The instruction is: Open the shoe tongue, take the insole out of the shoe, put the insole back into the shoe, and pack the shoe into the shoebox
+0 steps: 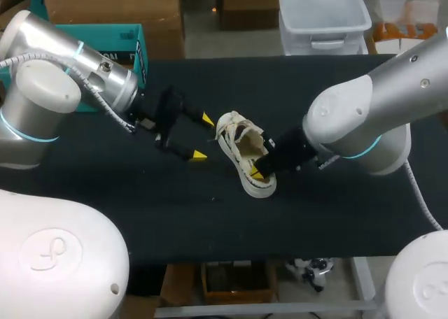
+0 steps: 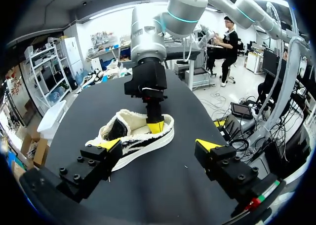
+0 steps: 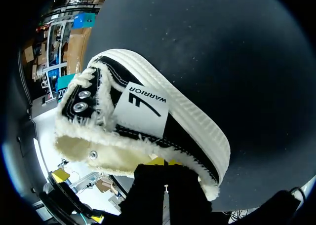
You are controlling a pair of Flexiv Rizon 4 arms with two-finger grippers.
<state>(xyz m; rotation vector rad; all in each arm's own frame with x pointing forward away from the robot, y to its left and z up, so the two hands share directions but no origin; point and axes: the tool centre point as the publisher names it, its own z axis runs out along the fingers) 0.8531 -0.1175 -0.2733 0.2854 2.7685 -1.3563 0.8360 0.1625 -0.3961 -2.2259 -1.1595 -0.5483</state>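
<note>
Steadying the shoe [image 1: 241,147] at mid-table [image 1: 336,214], the right pincer [image 1: 257,171] reaches into its opening at the heel, while the released left pincer [image 1: 203,136], waiting just beside it, should next probably spread the tongue.

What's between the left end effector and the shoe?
Nothing visible: only bare black tabletop lies between the open left end effector and the white-and-black canvas shoe. The right end effector reaches into its opening at the heel.

Black-and-white shoe [image 1: 238,140] with cream fleecy lining, black table [image 1: 210,221], yellow-tipped fingers [image 1: 199,154]
</note>
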